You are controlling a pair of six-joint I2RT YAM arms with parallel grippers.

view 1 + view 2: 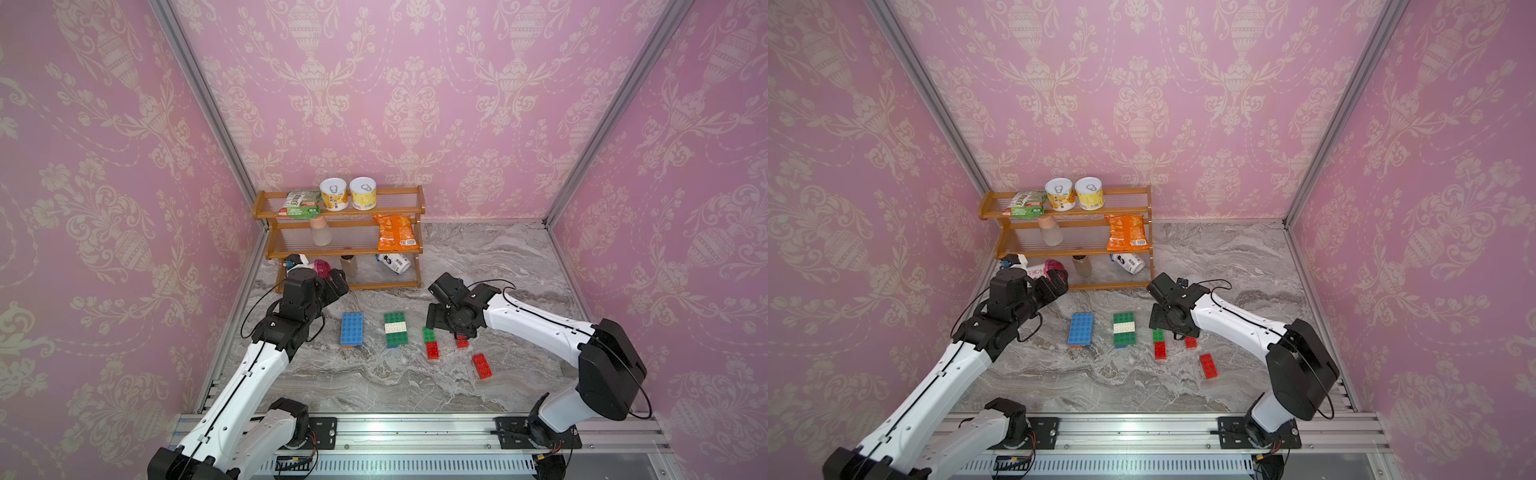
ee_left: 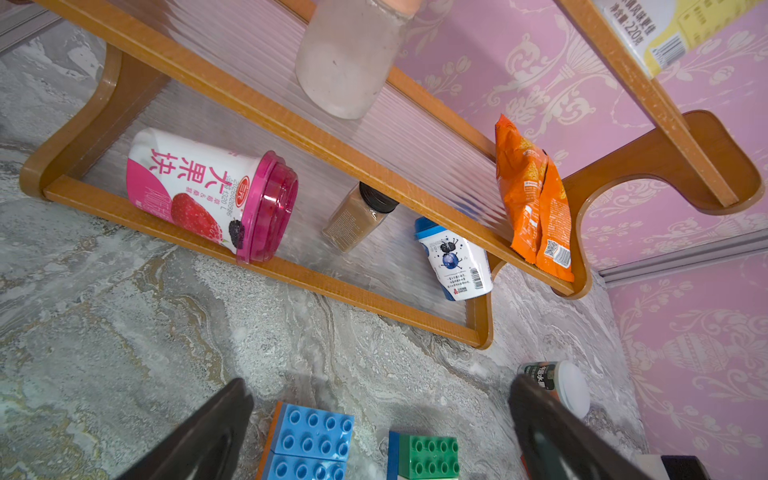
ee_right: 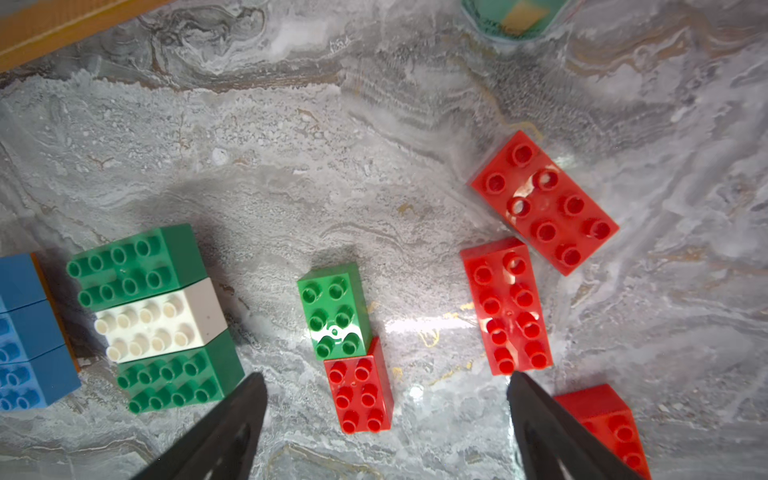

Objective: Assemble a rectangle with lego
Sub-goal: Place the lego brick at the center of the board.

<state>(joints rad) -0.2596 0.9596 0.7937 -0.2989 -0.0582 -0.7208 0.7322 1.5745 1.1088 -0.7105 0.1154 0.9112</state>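
Observation:
In both top views the lego lies mid-table: a blue slab (image 1: 352,328) on the left, then a green-white-green slab (image 1: 395,329). A green brick (image 1: 428,333) butts end to end against a red brick (image 1: 432,350), and a loose red brick (image 1: 482,365) lies further right. My right gripper (image 3: 384,415) hangs open just above the table. The joined red brick (image 3: 359,390) lies between its fingers, untouched, below the green brick (image 3: 334,311). Other red bricks (image 3: 507,307) (image 3: 544,201) lie beside it. My left gripper (image 2: 380,399) is open and empty, behind the blue slab (image 2: 309,440).
A wooden three-tier shelf (image 1: 345,245) stands at the back left with cans, an orange snack bag (image 1: 394,232), bottles and a pink yogurt cup (image 2: 208,195). A white-lidded jar (image 2: 569,386) sits on the table behind the right arm. Pink walls close in three sides.

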